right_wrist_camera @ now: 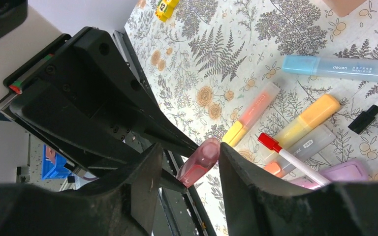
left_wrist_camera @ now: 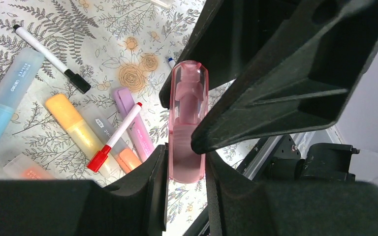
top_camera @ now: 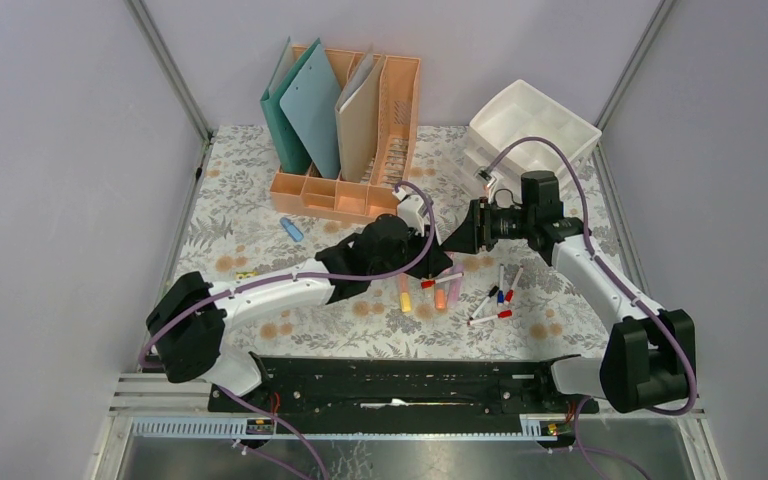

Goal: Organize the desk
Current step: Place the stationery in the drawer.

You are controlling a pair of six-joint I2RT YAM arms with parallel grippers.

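Observation:
The desk [top_camera: 260, 230] is a tabletop under a fern-and-flower cloth. Above its middle my left gripper [left_wrist_camera: 187, 172] is shut on the body of a translucent pink highlighter [left_wrist_camera: 188, 123], which it holds clear of the cloth. My right gripper [right_wrist_camera: 189, 150] faces it from the right, jaws open around the highlighter's [right_wrist_camera: 200, 161] cap end. One right fingertip [right_wrist_camera: 226, 152] touches the cap and the other stands apart from it. In the top view both grippers meet near the desk's centre, left gripper [top_camera: 430, 250] against right gripper [top_camera: 457, 240], and hide the highlighter.
Loose on the cloth below the grippers lie a yellow highlighter [top_camera: 404, 296], an orange one [top_camera: 441, 296] and several thin markers [top_camera: 497, 300]. A blue highlighter [top_camera: 291, 229] lies at left. At the back stand a peach file rack [top_camera: 345, 190] with folders and a white drawer unit [top_camera: 525, 130].

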